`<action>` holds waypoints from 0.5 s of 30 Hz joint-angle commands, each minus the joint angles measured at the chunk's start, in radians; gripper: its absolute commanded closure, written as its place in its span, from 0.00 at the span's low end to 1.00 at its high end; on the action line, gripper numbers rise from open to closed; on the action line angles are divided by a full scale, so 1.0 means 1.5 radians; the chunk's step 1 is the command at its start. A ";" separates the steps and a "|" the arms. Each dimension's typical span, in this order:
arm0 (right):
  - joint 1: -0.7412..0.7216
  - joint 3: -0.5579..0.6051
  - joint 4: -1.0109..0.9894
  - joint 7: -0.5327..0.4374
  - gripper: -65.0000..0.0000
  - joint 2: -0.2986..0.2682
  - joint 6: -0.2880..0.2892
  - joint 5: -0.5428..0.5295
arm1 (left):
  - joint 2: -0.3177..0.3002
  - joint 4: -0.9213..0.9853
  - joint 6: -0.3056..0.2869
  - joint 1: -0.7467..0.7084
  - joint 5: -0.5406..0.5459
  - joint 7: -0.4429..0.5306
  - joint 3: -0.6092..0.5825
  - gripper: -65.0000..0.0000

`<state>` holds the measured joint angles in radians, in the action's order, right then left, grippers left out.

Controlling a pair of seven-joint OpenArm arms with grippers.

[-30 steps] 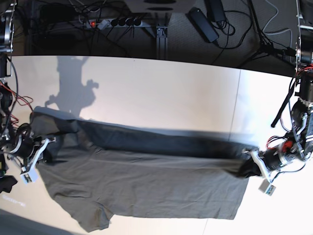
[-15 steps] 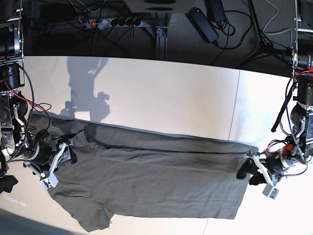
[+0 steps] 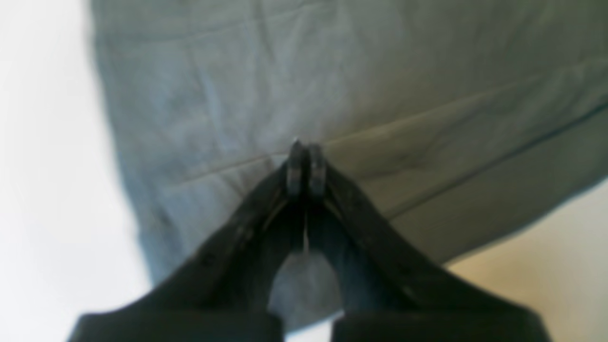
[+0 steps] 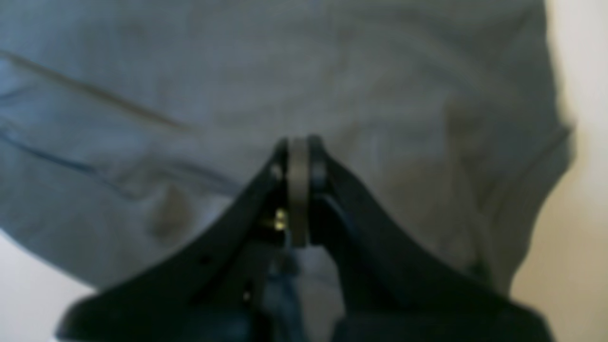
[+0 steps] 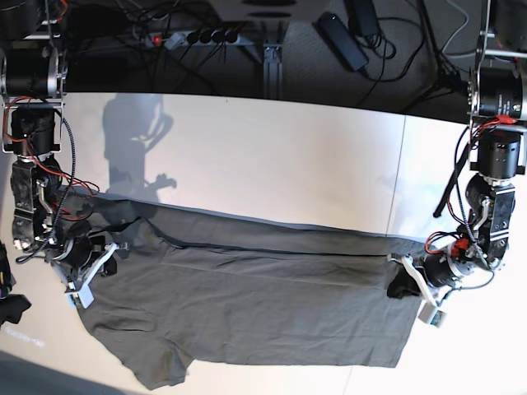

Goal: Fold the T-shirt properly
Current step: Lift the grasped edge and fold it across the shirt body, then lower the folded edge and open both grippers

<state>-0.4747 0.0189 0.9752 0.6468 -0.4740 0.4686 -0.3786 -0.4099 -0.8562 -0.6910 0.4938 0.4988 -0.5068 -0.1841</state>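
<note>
The dark olive-grey T-shirt (image 5: 247,304) lies across the front half of the white table (image 5: 272,156), its far long edge folded over onto the body and a sleeve (image 5: 160,366) at the front left. My left gripper (image 5: 402,285) is at the shirt's right end, and its blurred wrist view shows the left gripper (image 3: 304,159) shut with the cloth's (image 3: 380,71) edge at its tips. My right gripper (image 5: 111,251) is at the shirt's left end. In its wrist view the right gripper (image 4: 298,156) is shut, with a strip of cloth (image 4: 332,71) between the jaws.
A power strip (image 5: 193,37), a black adapter (image 5: 342,41) and cables lie on the dark floor beyond the table's far edge. A seam (image 5: 399,173) runs across the table at the right. A black object (image 5: 12,309) sits at the left edge.
The raised folded edge has come down flat onto the shirt and its dark shadow is gone. Both grippers moved inward, the right one rightward and the left one leftward.
</note>
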 commanded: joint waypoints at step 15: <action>0.099 -0.013 -0.096 0.051 1.00 -0.011 0.019 -0.037 | 0.000 0.130 -0.005 -0.046 -0.052 -0.076 0.003 1.00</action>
<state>-0.3431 -0.0059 0.8410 0.6270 -0.4820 0.4644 -0.4786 -0.3927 -0.6792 -0.7139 0.4507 0.5285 -0.4763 -0.1722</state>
